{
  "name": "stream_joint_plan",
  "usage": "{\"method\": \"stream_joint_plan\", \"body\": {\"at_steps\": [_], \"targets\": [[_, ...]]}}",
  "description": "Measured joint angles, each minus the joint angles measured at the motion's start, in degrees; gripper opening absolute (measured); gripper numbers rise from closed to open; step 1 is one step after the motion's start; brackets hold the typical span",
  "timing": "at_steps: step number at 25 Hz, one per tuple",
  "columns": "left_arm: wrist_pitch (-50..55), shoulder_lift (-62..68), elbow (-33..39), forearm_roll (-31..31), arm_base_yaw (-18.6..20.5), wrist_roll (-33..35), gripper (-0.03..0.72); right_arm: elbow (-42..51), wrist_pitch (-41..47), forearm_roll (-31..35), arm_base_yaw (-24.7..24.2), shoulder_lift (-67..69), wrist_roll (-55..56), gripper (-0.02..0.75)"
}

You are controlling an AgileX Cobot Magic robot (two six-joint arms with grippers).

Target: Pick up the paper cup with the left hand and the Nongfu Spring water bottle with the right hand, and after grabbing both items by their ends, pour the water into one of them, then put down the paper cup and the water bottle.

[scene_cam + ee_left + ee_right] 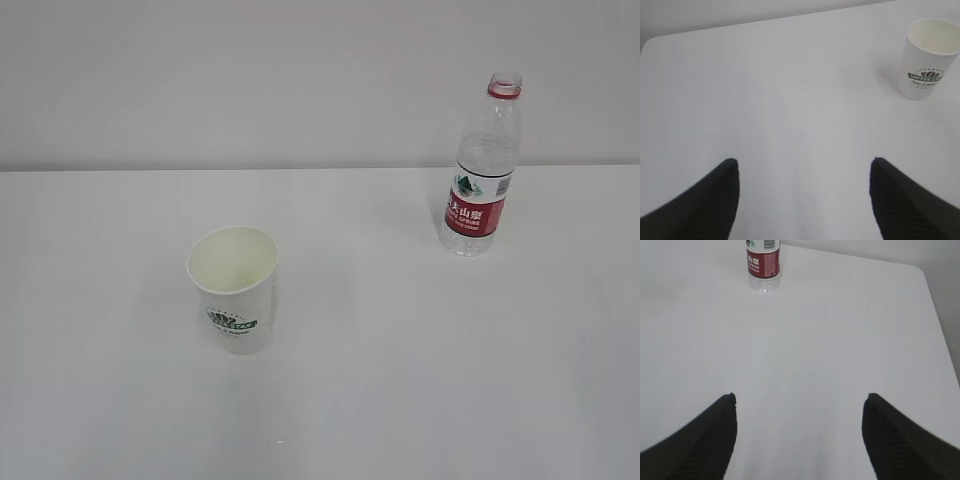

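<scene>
- The white worktop (pixel 420 380) has broad bare room around the cup (pixel 234 288) and bottle (pixel 481 170), which stand well apart; the bottle is near the back edge.
- Only the wrist views show the hands: left hand (pixel 802 172) and right hand (pixel 799 407) are both spread wide, holding nothing, over bare worktop.
- The left wrist view shows a rounded corner; the right wrist view, a side edge.
- Cup and bottle stand upright, mouths up, long axes vertical.
</scene>
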Motion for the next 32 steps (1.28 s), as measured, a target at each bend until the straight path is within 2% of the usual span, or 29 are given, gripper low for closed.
{"method": "stream_joint_plan", "body": {"at_steps": [13,20,32], "targets": [[0.0,0.0,0.0,0.0,0.0,0.0,0.591,-0.42,-0.53,0.69,0.0,0.0,0.56,0.59],[-0.1,0.0,0.0,0.0,0.0,0.0,0.592,-2.12,-2.64,1.41,0.0,0.0,0.65,0.668],[-3.43,5.38,-5.99,0.0,0.0,0.0,0.592,-2.65,-6.71,1.5,0.0,0.0,0.65,0.671]]}}
